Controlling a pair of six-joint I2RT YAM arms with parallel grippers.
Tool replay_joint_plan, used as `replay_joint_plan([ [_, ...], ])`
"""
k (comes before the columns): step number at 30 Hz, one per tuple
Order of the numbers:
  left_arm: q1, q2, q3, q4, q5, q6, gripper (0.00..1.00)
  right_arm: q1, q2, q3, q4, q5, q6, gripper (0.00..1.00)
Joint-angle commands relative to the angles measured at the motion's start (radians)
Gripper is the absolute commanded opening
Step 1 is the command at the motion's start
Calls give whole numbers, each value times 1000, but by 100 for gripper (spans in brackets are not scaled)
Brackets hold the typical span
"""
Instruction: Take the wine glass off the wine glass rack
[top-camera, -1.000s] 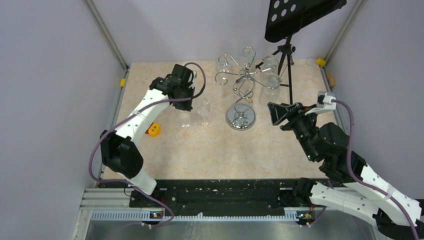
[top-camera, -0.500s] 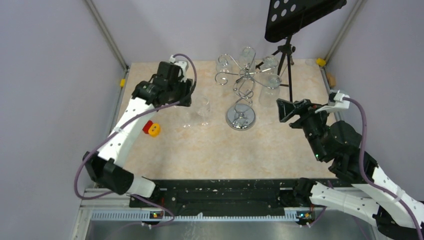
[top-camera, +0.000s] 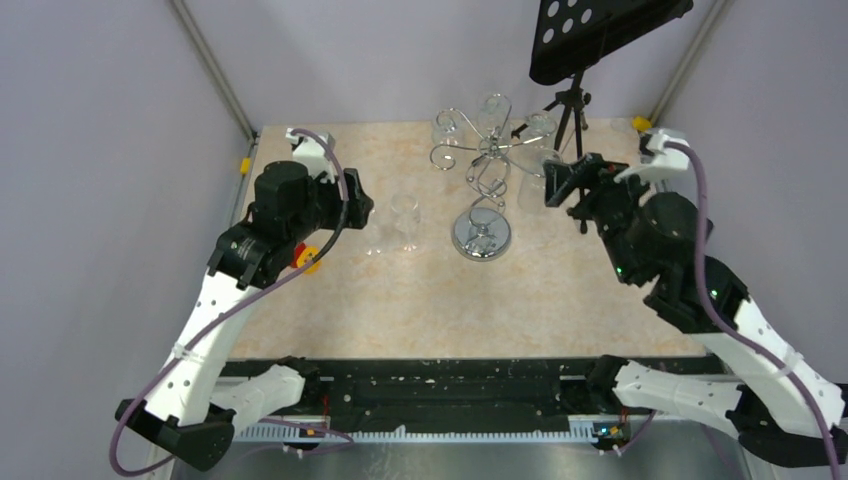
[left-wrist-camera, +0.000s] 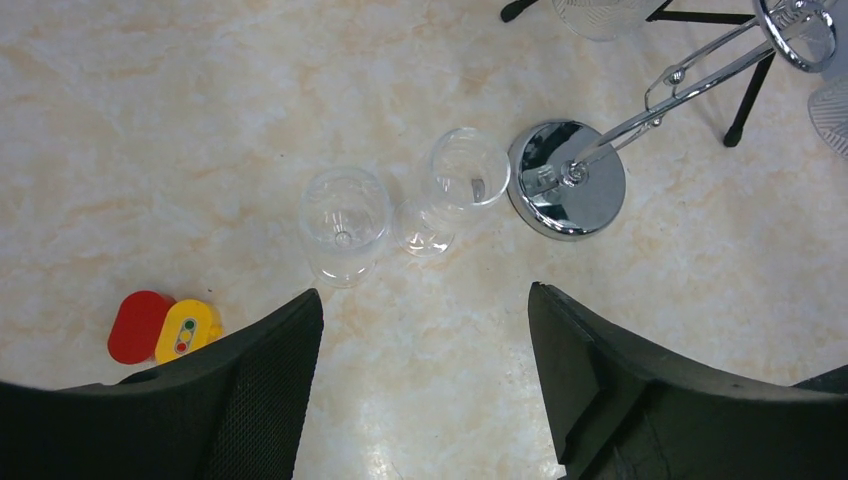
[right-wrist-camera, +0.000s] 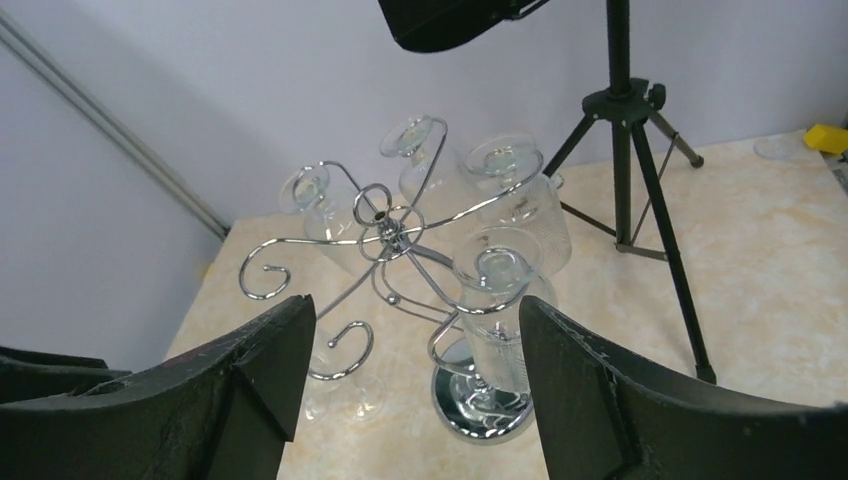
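Fingers: left fingers (left-wrist-camera: 255, 385) wide, empty; right fingers (right-wrist-camera: 620, 400) wide too (facing the wine glass rack (right-wrist-camera: 465, 420)).

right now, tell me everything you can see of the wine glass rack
The wine glass rack is shiny silver wire: curled scroll arms spread from a hub atop a twisted post on a round chrome base. It stands upright on the marbled table, next to the black tripod stand. Four hanging glasses dangle upside down from its arms; two arms look empty.
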Motion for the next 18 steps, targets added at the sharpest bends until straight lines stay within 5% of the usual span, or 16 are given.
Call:
replay_joint_plan([
  [1, 4, -57, -62, 96, 70, -35, 79, -221, 102, 59, 0, -297, 42, 76],
  [4, 4, -81, -86, 97, 91, -35, 79, -446, 148, 59, 16, -584, 132, 77],
  [11, 4, -119, -124, 91, 108, -16, 80, -792, 158, -38, 105, -907, 284, 76],
  [18, 4, -134, -145, 95, 135, -15, 81, -933, 155, -183, 278, -1176, 458, 71],
])
